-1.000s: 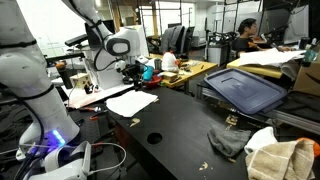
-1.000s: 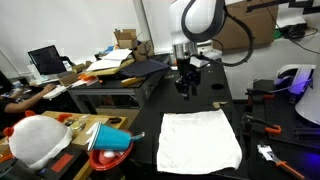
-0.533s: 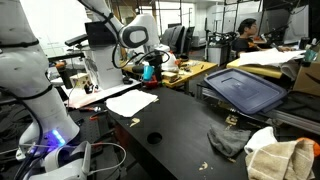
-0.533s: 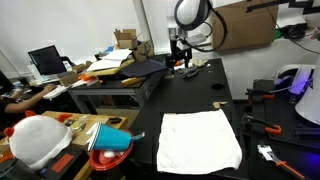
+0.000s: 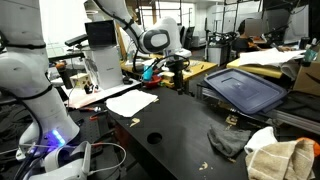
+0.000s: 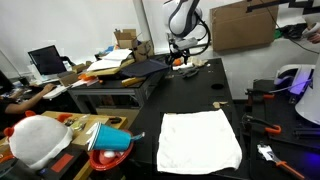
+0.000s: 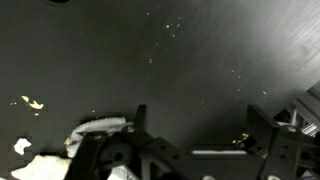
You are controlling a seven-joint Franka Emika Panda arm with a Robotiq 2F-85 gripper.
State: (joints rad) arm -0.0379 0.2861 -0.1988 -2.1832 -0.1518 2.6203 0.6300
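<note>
While the gripper (image 6: 181, 64) hung over the far end of the black table (image 6: 190, 95), jaws spread wide and empty, white cloth (image 6: 200, 140) flat at the opposite end, well apart, small scrap (image 6: 215, 104) between them.

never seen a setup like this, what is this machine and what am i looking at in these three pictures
It is a single robot arm with a two-fingered claw at its tip, steered by a person. Two pictures come from cameras standing in the room, looking at the black table from different places. The third comes from a camera on the arm's wrist, looking past the claw at the table top. A white cloth lies spread flat on the table. In an exterior view a crumpled grey cloth lies nearer the camera. The claw hovers over the table, apart from the white cloth. Its jaws are open with nothing between them, so it holds nothing.
</note>
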